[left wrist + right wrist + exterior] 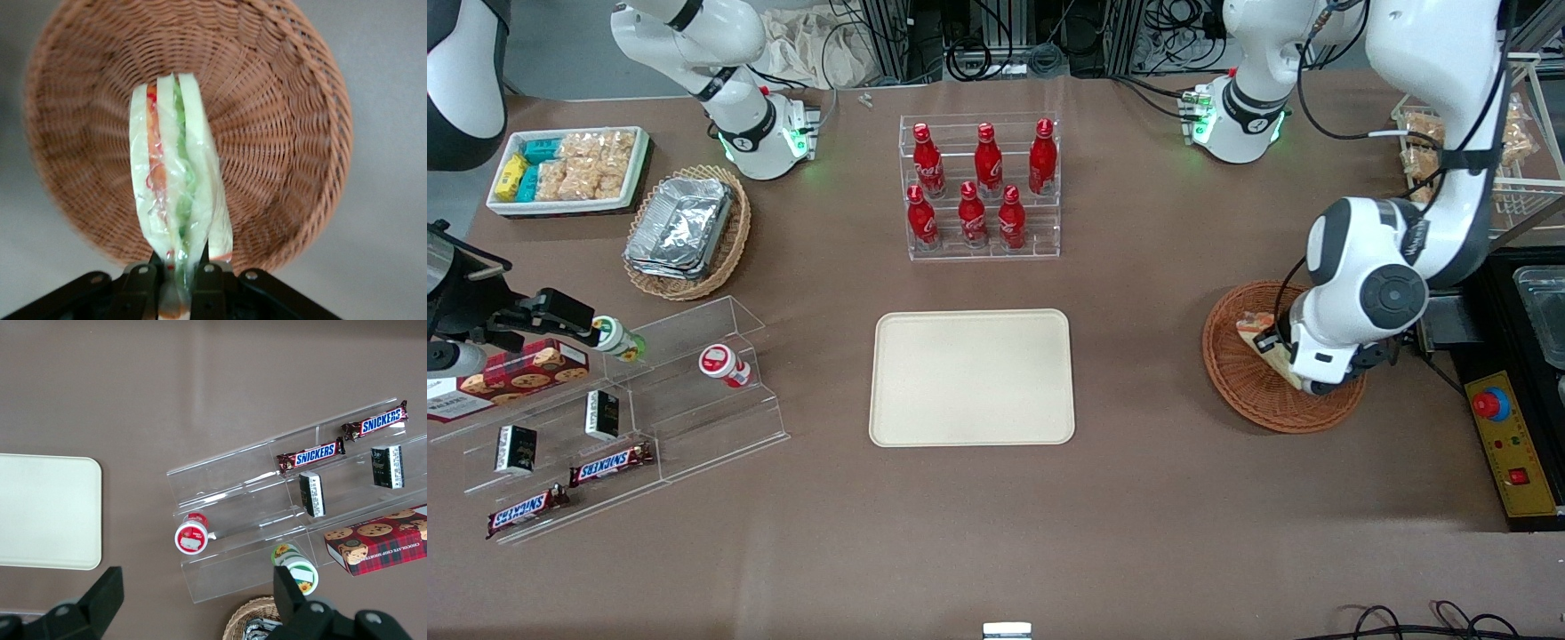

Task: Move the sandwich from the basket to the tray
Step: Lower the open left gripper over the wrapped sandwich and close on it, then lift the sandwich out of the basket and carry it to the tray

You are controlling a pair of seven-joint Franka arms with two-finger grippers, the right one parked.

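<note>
Left arm bent down over the basket [1249,391], wrist low, its bulk hiding most of the gripper [1294,369] from the front. A good part of the sandwich [1258,333] shows there. Wrist view is plainer: gripper [175,280] clenched on the wrapped sandwich [175,180] at its narrow end, wedge over the basket [280,120] floor. Tray [971,377] lies well apart, mid-table.

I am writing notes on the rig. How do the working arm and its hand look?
The working arm is glossy white with dark grey joint bands and round black caps; thin black cables run along it. Its base shows green lights. The hand has black fingers with silver screws.
</note>
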